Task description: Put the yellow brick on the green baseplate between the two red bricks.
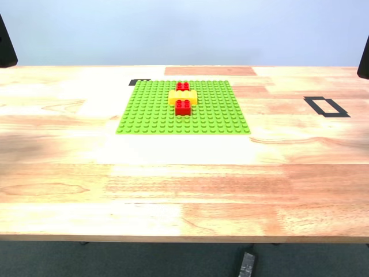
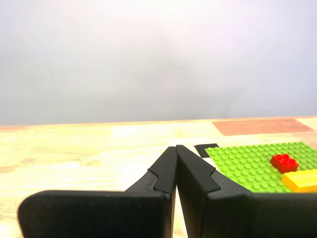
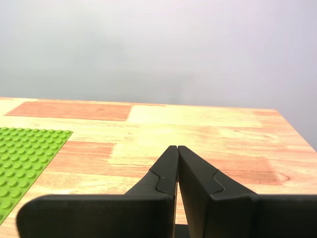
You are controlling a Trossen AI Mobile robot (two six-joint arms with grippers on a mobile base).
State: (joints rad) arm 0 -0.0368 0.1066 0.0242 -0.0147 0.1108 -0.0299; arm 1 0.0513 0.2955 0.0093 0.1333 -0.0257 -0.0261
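The green baseplate (image 1: 183, 109) lies flat on the wooden table in the exterior view. On it the yellow brick (image 1: 183, 97) sits between the two red bricks, the far one (image 1: 183, 86) and the near one (image 1: 183, 107), all three touching in a line. My first gripper (image 2: 176, 147) is shut and empty, away from the baseplate (image 2: 247, 163); one red brick (image 2: 284, 162) and an end of the yellow brick (image 2: 302, 180) show beyond it. My second gripper (image 3: 177, 147) is shut and empty too, with only a corner of the baseplate (image 3: 20, 153) in its view.
A black tape rectangle (image 1: 326, 106) marks the table at the exterior view's right, and a small black tape mark (image 1: 139, 82) sits by the baseplate's far corner. Dark arm parts (image 1: 6, 43) show at both upper edges of the exterior view. A dark object (image 1: 247, 264) lies on the floor.
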